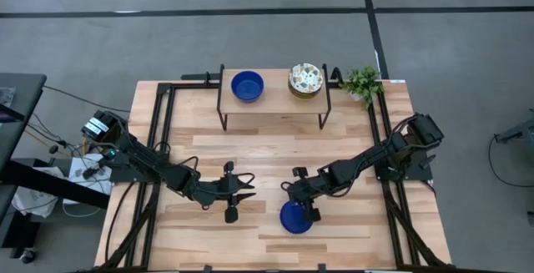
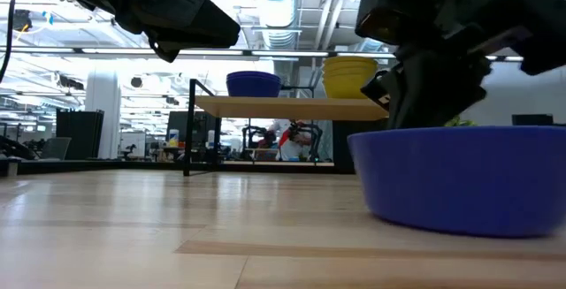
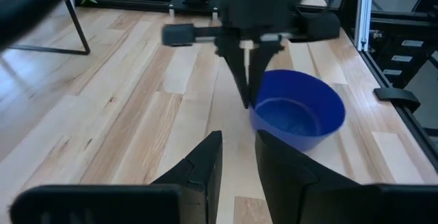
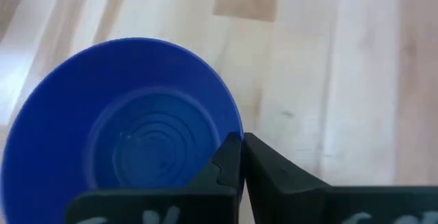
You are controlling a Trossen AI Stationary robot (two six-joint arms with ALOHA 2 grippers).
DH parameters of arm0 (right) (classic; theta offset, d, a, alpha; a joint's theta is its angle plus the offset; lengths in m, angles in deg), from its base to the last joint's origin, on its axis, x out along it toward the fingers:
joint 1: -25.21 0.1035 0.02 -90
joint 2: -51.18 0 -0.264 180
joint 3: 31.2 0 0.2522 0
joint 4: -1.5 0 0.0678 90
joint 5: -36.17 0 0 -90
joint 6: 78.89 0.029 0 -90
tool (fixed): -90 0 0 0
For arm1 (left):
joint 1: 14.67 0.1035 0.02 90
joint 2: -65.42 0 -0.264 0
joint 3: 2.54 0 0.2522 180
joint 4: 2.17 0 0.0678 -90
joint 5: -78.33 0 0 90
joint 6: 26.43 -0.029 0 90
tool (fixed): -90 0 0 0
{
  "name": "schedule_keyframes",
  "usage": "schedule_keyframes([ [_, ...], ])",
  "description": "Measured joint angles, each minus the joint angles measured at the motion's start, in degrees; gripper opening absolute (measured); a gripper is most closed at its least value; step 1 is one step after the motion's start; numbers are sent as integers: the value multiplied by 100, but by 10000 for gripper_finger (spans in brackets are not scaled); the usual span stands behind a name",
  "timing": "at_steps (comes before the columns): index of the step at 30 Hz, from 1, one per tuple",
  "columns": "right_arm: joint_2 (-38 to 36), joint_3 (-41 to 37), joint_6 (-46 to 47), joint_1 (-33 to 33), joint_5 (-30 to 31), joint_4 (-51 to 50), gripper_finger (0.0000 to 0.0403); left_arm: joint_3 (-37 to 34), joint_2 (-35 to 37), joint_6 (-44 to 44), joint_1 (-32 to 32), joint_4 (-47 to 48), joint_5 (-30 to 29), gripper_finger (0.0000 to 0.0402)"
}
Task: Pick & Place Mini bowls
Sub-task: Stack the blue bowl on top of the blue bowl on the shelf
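1. Sitting upright on the table's front half, right of centre, is the blue bowl (image 1: 294,218) you are working on; in the right wrist view you are looking straight down into its ringed inside (image 4: 130,125).
2. You are seeing the right gripper (image 1: 305,209) pinching that bowl's rim: the right wrist view is showing its two dark fingers (image 4: 229,166) pressed together at the rim's edge, one inside and one outside the wall.
3. The left wrist view is giving you the opposite side: the right gripper's fingers (image 3: 248,73) are coming down as a narrow closed wedge onto the left rim of the blue bowl (image 3: 298,111).
4. The low view is showing you the bowl's outer wall (image 2: 460,178) resting on the wood, with the right gripper dark above it; the rim contact itself is not showing there.
5. You are keeping the left gripper (image 1: 234,198) near the bowl but apart from it, left of it on the table, its fingers (image 3: 205,166) standing partly open and holding nothing.
6. Farther back, a second blue bowl (image 1: 247,86) and a stack of patterned bowls (image 1: 305,79) are sitting on the small raised shelf (image 1: 275,99); the low view is showing that stack only as yellow sides (image 2: 355,77).
7. A small green plant (image 1: 362,82) is standing just right of the shelf.
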Motion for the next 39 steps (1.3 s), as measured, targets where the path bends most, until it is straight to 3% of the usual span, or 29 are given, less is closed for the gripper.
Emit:
schedule_keyframes([
  [5, -263, 232, 138, -177, 39, -304, 0, 2, 45, -103, -2, 3, 0, 88],
  [11, -925, 1031, 146, -517, 88, -1004, 0, 4, 649, -736, -140, 60, -29, 88],
  [15, -1207, 1891, 183, -831, 656, -1589, 0, -88, 1130, -1152, -404, 215, -113, 88],
  [20, -1168, 3158, -130, -1476, 1094, -2089, 0, -674, 1647, -1227, -671, 164, -898, 88],
  [24, -802, 4158, -212, -2216, 1087, -2266, 0, -1105, 2029, -1059, -676, -6, -1320, 88],
  [31, 506, 6119, -117, -3582, 494, -2683, 0, -1487, 2384, -922, -631, -187, -1334, 88],
  [39, 2178, 8105, -108, -4508, 95, -3661, 0, -1508, 2360, -947, -634, -292, -1285, 88],
])
